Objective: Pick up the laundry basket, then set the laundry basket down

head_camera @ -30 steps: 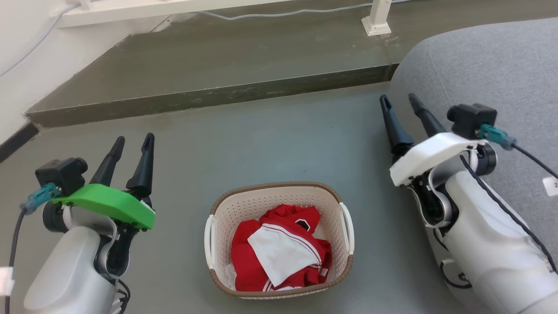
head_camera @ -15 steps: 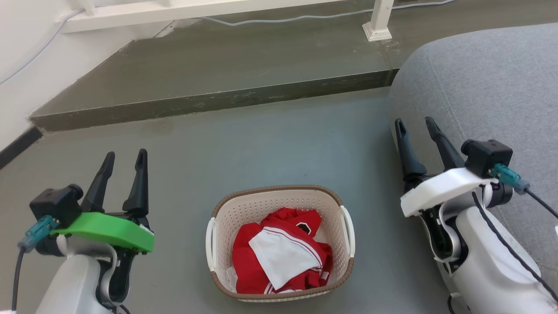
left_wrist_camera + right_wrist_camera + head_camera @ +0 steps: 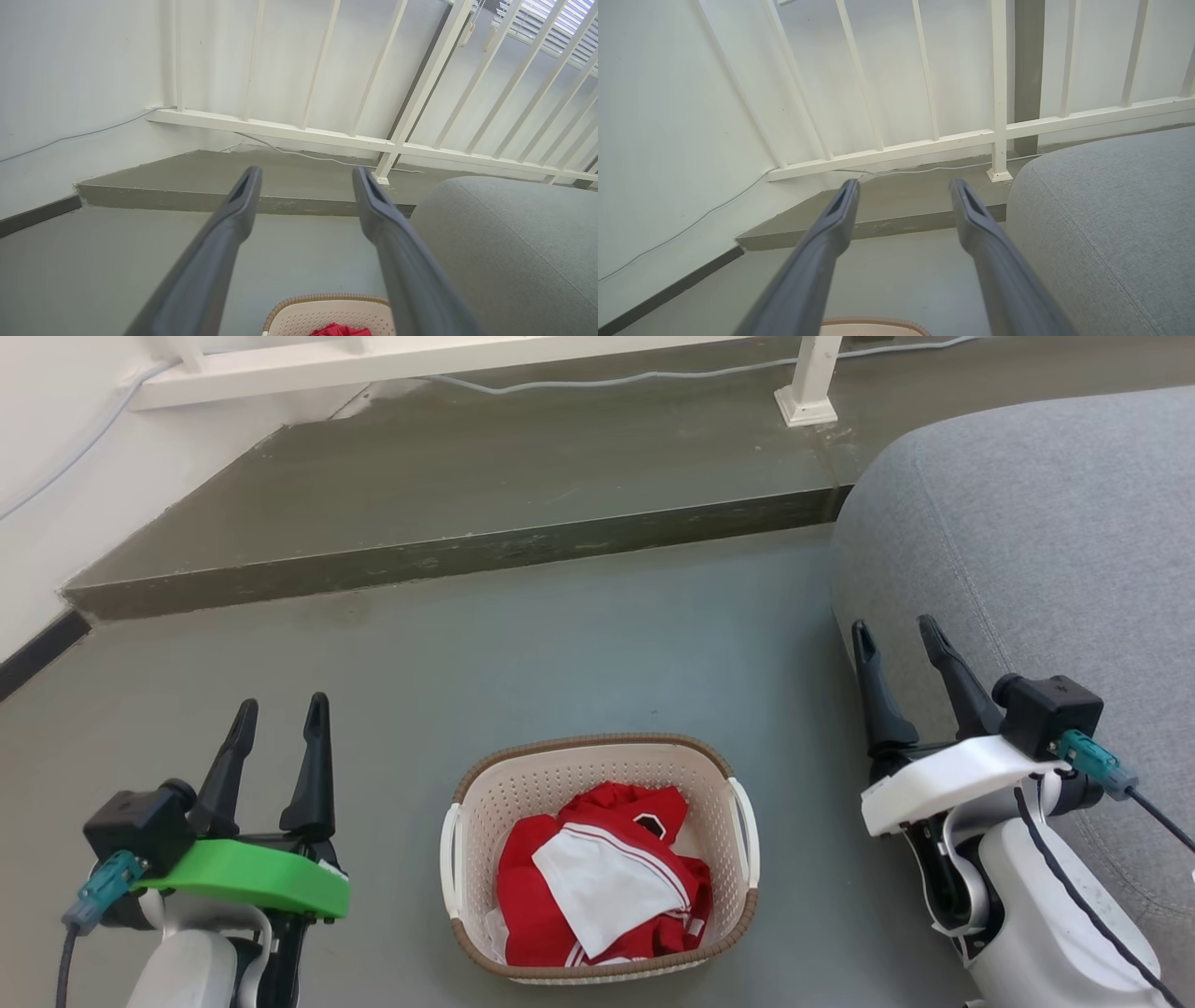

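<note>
Laundry basket (image 3: 560, 782) sits on the gray floor (image 3: 607, 644), low in the middle of the head view. It has been picked up and set back down, and no pincer touches it.

The left pincer (image 3: 283, 705) hangs at the lower left of the frame, well apart from the basket. Its two dark fingers are spread apart with nothing between them. The right pincer (image 3: 892, 625) hangs at the right of the frame, near the gray sofa (image 3: 1027, 523). It is spread apart and empty too. Both point up the frame, away from the basket.

So I think the whole job is done: reach down to the white handles (image 3: 747, 831), grab them, lift, then put the basket down.

The basket is a box shape with round corners. Its walls are cream plastic, full of little holes. A brown band that looks woven runs round the top, and one more runs round the bottom. A thin white handle sits on each side. Inside lie soft, crumpled red and white clothes (image 3: 597, 887). The floor looks smooth and flat. The sofa looks soft and a bit fuzzy.
</note>
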